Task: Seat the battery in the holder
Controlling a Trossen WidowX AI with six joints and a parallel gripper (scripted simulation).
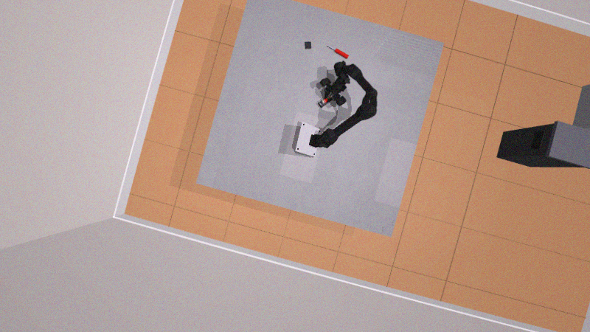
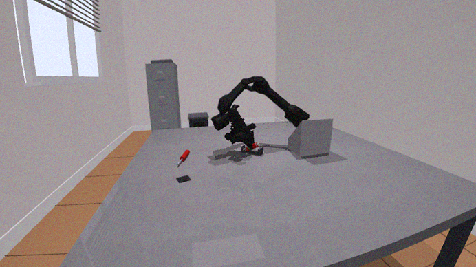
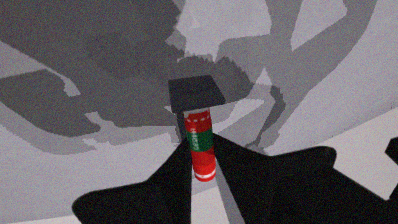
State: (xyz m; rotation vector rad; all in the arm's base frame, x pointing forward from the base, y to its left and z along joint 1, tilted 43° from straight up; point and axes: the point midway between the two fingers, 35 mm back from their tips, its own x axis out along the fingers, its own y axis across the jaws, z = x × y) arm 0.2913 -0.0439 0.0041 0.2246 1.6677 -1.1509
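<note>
My gripper point(image 3: 200, 139) point(image 1: 328, 98) point(image 2: 249, 144) is shut on a red battery point(image 3: 204, 166) point(image 1: 324, 100) point(image 2: 254, 146) with a green band, gripping it around its middle. It holds the battery low over the table, pointing away from the wrist camera. The dark holder point(image 3: 195, 93) sits straight ahead in the wrist view. The battery's far end reaches its near edge and is partly hidden under the dark top. In the top and exterior views the holder is partly visible at the gripper's fingertips. I cannot tell whether the battery touches the holder's floor.
A red screwdriver point(image 1: 340, 52) point(image 2: 183, 155) and a small black square block point(image 1: 307, 45) point(image 2: 183, 178) lie on the grey table point(image 2: 303, 200) beyond the gripper. The arm's base stands on a light mount point(image 1: 304, 140) point(image 2: 311, 137). A filing cabinet point(image 2: 163, 93) stands by the wall.
</note>
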